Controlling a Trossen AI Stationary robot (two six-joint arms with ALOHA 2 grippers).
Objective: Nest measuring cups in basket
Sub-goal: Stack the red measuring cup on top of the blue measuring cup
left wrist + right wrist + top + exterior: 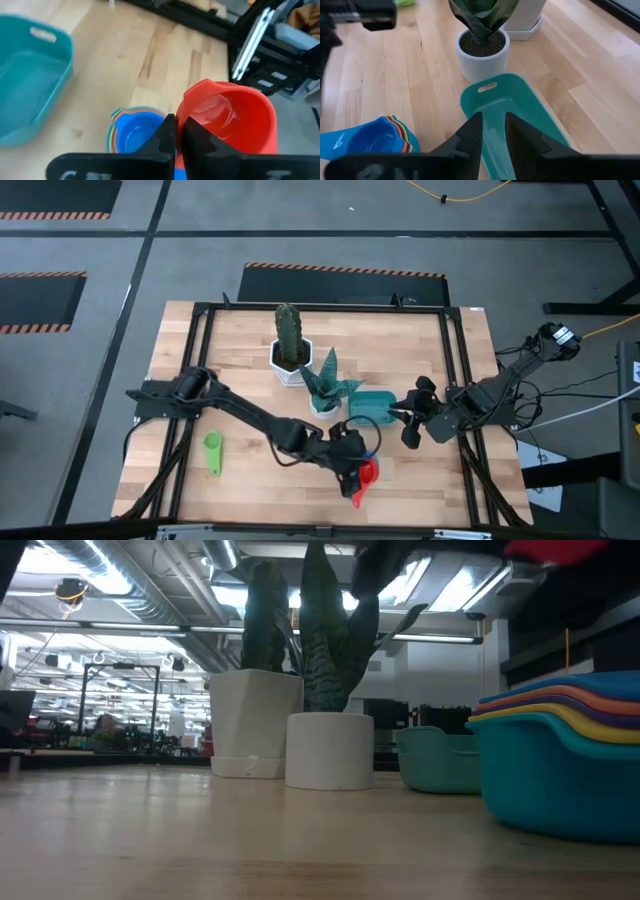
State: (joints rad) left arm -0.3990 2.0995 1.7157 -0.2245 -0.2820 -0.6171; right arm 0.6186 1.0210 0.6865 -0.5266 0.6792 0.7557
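The left tool [175, 137] is shut tight on the red measuring cup [232, 117]. It pinches the rim of the cup and holds it up in the air, above the wooden bench [250, 480]. In the high view the red cup sits at the tip of the left arm, near the front edge of the bench.

Right under the left tool is a stack of measuring cups [134, 134]. They sit one inside the other on the bench. The top one is blue, and thin rims of orange and yellow peek out around it. In the low view the stack [565, 765] looks big and close, with a teal blue cup on the outside and yellow, orange and blue rims above it.

The teal basket [512, 117] rests on the bench just beside a small round white pot [482, 57] with a spiky green plant in it. The basket has nothing in it. The right tool [493, 132] hovers above the basket, part open.

A green measuring cup [213, 450] lies alone on the bench, well apart from the others, on the left arm's side.

Behind the small pot stands a white six-sided pot [291, 362] with a tall cactus in it.
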